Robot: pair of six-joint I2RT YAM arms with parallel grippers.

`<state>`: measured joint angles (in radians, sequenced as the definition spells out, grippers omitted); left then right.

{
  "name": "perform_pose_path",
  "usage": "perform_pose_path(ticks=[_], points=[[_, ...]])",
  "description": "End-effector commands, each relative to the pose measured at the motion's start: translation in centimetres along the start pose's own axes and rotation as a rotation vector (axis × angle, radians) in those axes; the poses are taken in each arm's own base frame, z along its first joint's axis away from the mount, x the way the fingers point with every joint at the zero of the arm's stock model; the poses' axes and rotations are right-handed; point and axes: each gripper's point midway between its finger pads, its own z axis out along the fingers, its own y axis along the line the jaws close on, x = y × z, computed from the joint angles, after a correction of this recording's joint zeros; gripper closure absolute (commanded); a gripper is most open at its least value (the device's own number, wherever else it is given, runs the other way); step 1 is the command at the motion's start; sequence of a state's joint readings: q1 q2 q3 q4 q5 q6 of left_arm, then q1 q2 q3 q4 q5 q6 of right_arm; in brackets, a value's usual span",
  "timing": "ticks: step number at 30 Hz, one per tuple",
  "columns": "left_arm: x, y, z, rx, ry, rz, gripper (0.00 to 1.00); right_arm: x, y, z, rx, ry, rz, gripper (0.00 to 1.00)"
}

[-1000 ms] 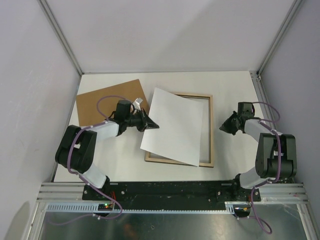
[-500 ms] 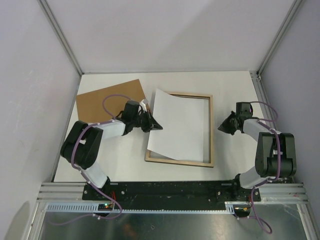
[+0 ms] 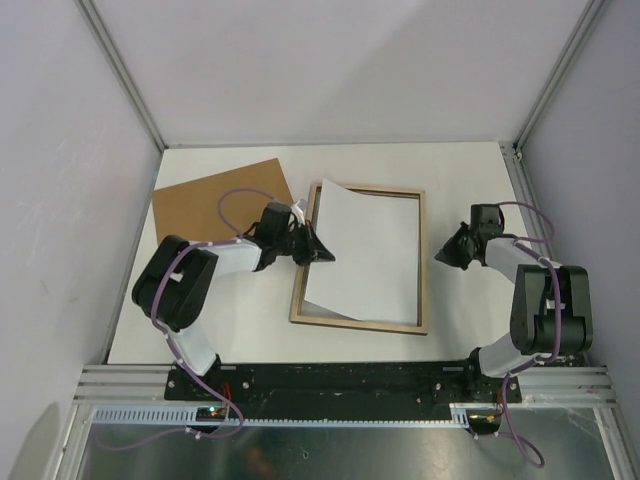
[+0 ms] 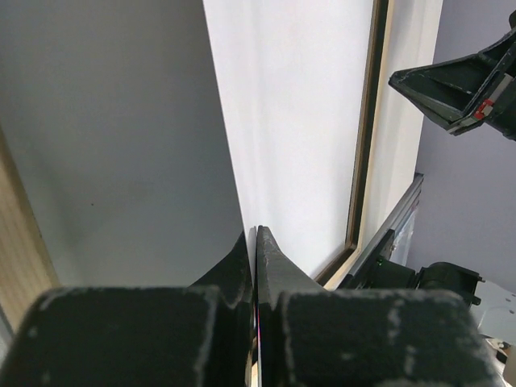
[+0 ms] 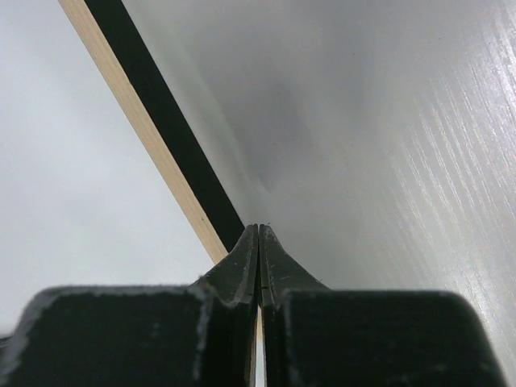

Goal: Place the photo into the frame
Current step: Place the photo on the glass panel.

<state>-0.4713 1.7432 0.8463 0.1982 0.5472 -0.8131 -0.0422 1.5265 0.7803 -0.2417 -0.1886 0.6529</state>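
left fingers [image 4: 276, 260] pinch the photo [image 3: 365, 250] by its edge, over the frame [image 3: 421, 260].

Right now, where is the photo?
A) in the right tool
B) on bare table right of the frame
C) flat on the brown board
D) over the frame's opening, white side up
D: the photo lies white side up over the frame, its far-left corner crossing the wooden rim, its left edge pinched by the left tool.
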Motion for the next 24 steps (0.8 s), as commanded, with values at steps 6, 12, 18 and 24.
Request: perform_pose_path(ticks=[6, 12, 18, 24], points=[[-1.22, -1.9, 0.75, 0.03, -0.057, 0.021, 1.0, -1.38, 1.65, -0.2, -0.017, -0.041, -0.047, 1.0], [-0.95, -1.55, 0.6, 0.007, -0.076, 0.019, 1.0, -1.34, 1.99, -0.19, -0.016, -0.043, -0.054, 1.0], [-0.69, -1.46, 0.6, -0.013, -0.095, 0.016, 1.0, -1.39, 2.11, -0.16, -0.014, -0.044, -0.052, 1.0], [-0.78, -1.44, 0.5, -0.035, -0.122, 0.028, 0.86, -1.37, 2.13, -0.2, -0.013, -0.043, -0.054, 1.0]])
